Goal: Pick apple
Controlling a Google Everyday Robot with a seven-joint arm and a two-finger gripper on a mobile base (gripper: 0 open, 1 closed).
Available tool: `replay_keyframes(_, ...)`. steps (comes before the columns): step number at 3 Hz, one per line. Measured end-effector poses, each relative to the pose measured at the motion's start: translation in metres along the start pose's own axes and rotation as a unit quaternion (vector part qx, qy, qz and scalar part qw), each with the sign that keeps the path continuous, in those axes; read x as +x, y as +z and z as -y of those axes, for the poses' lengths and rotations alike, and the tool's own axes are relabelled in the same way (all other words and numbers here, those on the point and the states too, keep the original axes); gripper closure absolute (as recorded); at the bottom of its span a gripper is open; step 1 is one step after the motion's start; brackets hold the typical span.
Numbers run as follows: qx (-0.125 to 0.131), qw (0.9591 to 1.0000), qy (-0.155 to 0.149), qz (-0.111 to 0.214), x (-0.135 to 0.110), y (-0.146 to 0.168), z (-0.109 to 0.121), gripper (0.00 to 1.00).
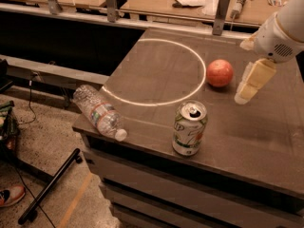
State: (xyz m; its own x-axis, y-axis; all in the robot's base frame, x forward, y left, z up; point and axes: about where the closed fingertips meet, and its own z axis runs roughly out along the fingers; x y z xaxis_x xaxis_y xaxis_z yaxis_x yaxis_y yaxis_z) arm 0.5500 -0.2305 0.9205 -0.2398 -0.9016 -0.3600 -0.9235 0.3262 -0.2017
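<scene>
- The surface (pixel 266 141) carries everything; the apple (pixel 219 72) sits toward its right rear, just outside the white ring (pixel 142 102).
- The claw (pixel 253 79) hangs just right of the apple, apart from it (spread or pressed together, I cannot tell).
- The soda can (pixel 189 128) stands nearby in front.
- The apple likely handles as firm, light, smooth-skinned and prone to rolling; grip across its widest middle.

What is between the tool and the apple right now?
Nothing. In the camera view, only a narrow strip of bare tabletop separates the apple from the tool, which hovers just to the picture's right of it.
</scene>
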Motion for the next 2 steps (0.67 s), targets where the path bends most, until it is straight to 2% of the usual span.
replay_keyframes(2, -0.016, 0.9989, 0.03, 0.032, -0.023, 0.069, 0.036, 0.0)
